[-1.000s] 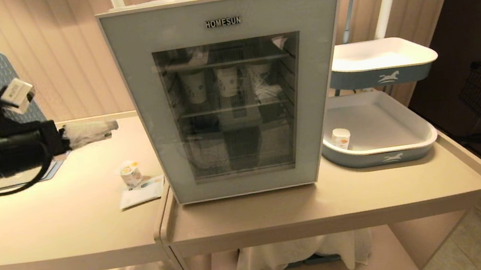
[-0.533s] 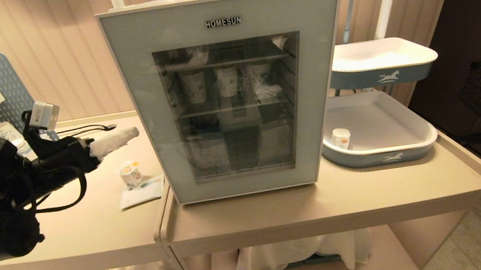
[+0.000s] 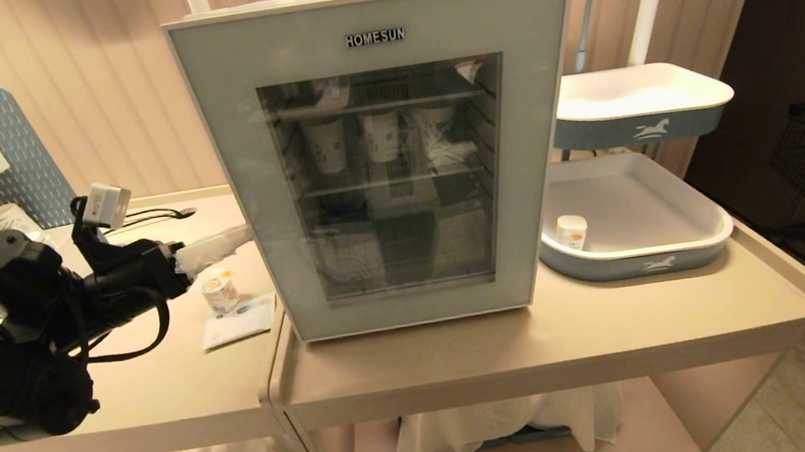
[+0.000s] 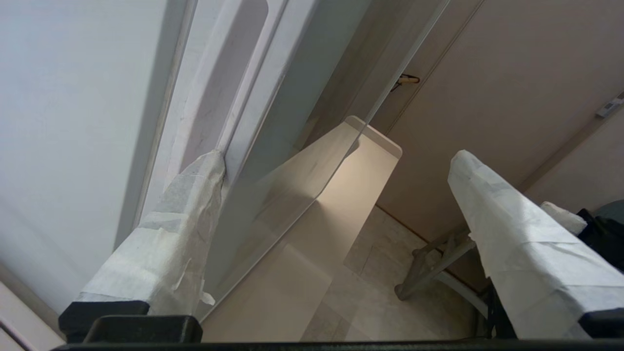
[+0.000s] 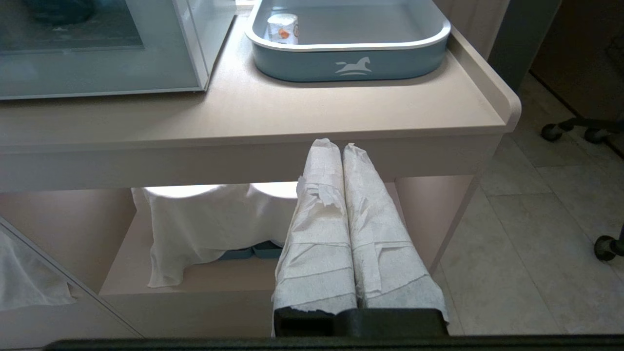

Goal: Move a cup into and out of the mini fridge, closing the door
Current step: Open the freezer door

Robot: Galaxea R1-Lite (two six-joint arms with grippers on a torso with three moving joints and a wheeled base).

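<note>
A white mini fridge (image 3: 387,159) is sitting in the upper middle of the head view on a beige cart top (image 3: 552,338). Its door (image 3: 228,162), pale grey with a large glass window and a "HOMESUN" label near the top, is lying flat against the front of the fridge. Through the glass, tall paper cups (image 3: 381,137) are standing in a row on an upper wire shelf.

The left gripper (image 3: 222,240) is reaching in from the left of the frame at the end of a black arm, its paper-wrapped fingers (image 3: 212,248) pointing at the left edge of the fridge. In the left wrist view the left gripper (image 4: 336,161) is showing its two wrapped fingers spread wide apart. One fingertip (image 4: 207,168) is sitting right at the seam between the door and the fridge body, while the other finger is standing clear in open air.

The cup (image 3: 219,291), small and squat with a yellowish lid, is standing on the beige table (image 3: 124,379) at the left centre of the frame, just below the gripper and apart from it. It is just above a flat paper packet (image 3: 238,322) beside the fridge's lower left corner.

At the right centre of the frame, a blue-and-white tray (image 3: 641,259) is holding a plainer small white cup (image 3: 570,231).

In the right wrist view the right gripper (image 5: 341,148) is hanging low in front of the cart's edge, its two wrapped fingers pressed together and holding nothing.
</note>
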